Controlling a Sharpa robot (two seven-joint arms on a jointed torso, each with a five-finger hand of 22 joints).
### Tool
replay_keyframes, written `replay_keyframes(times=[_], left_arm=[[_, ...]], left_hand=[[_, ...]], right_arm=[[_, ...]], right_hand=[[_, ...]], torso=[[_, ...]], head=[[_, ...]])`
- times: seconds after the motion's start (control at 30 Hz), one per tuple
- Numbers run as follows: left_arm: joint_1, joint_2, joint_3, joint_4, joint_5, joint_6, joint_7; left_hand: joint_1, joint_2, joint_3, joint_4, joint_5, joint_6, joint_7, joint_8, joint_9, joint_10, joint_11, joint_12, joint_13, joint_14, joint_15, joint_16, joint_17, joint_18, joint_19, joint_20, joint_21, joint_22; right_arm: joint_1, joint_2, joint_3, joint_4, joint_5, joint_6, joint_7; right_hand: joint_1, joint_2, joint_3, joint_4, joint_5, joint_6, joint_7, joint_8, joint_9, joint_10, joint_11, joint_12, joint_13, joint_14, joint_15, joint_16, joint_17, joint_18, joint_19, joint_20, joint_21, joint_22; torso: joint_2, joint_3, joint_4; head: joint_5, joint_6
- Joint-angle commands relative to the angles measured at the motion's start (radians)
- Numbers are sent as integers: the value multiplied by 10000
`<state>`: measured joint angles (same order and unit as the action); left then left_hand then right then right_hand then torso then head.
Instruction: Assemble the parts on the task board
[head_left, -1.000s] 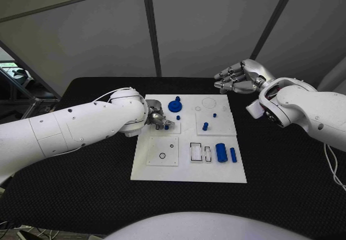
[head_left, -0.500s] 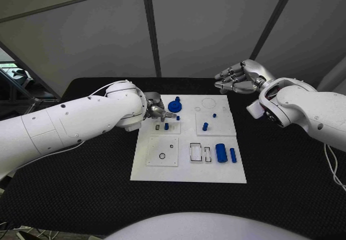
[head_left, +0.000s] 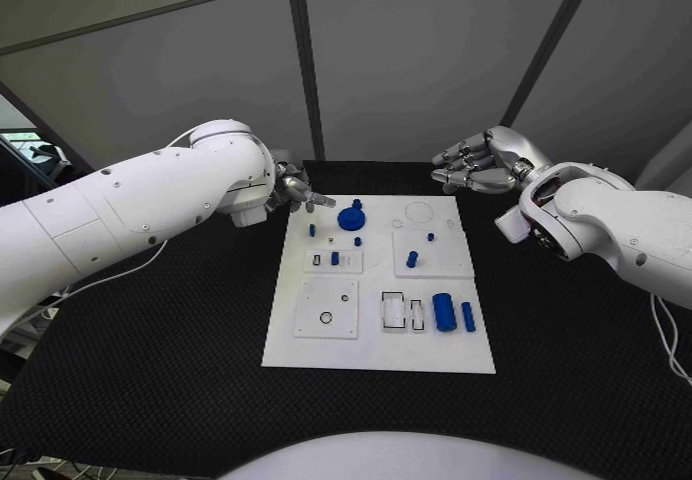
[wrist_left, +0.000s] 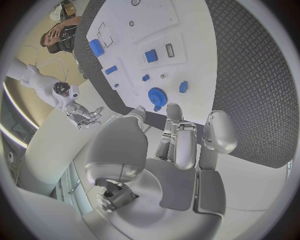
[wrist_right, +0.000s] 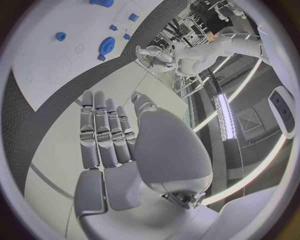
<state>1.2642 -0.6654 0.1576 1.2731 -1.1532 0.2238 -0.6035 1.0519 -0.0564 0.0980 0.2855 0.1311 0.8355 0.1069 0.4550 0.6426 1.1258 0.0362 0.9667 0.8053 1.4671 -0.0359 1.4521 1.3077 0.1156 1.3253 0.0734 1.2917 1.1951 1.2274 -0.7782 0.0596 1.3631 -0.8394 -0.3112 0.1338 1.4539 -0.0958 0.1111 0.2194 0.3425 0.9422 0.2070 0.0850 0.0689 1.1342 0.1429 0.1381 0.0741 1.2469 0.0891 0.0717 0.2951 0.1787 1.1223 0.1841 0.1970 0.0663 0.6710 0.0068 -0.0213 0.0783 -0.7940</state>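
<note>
Black textured table (head_left: 173, 330) with the white task board (head_left: 378, 345) sitting in the middle, grey panelled walls behind. The small blue parts, like the gear (head_left: 351, 214) at the far end and the cylinder (head_left: 443, 308) nearer the front, are on the board. Left hand (head_left: 293, 187) hovers just off the board's far left corner, fingers curled with nothing in them. Right hand (head_left: 479, 161) hangs past the far right corner, empty, fingers loosely extended.

A black table (head_left: 173, 330) with a fine woven texture fills the foreground. Behind its far edge stand pale grey wall panels (head_left: 418, 70), divided by dark upright strips (head_left: 306, 80).
</note>
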Motion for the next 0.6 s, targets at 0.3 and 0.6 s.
replay_keyframes(times=[0.3, 0.6], left_arm=[[155, 828, -329, -1743, -237, 1159, 175], [154, 1252, -512, -2414, -341, 1382, 224]], left_hand=[[101, 84, -231, 27, 15, 119, 20, -85, -179, -109, -9, 13, -25, 628, 79, 36, 1601, -245, 2, 89, -53, 3], [147, 169, -330, 15, 28, 164, 20, -110, -267, -194, -8, -45, -123, 625, 82, 50, 1606, -238, -13, 94, -76, -11]], right_arm=[[15, 36, 8, 14, -18, 61, 42], [15, 56, 8, 30, -18, 81, 48]], right_hand=[[-116, 3, -60, -5, 67, 11, 48, -41, -9, -78, 9, -48, -15, -69, -16, -63, -18, 39, -11, 85, -73, -12], [-111, 17, -53, -10, 73, 14, 46, -40, -8, -77, 8, -45, -14, -72, -17, -60, -22, 41, -11, 86, -81, -11]], torso=[[20, 5, -38], [20, -7, -31]], head=[[71, 26], [158, -14]])
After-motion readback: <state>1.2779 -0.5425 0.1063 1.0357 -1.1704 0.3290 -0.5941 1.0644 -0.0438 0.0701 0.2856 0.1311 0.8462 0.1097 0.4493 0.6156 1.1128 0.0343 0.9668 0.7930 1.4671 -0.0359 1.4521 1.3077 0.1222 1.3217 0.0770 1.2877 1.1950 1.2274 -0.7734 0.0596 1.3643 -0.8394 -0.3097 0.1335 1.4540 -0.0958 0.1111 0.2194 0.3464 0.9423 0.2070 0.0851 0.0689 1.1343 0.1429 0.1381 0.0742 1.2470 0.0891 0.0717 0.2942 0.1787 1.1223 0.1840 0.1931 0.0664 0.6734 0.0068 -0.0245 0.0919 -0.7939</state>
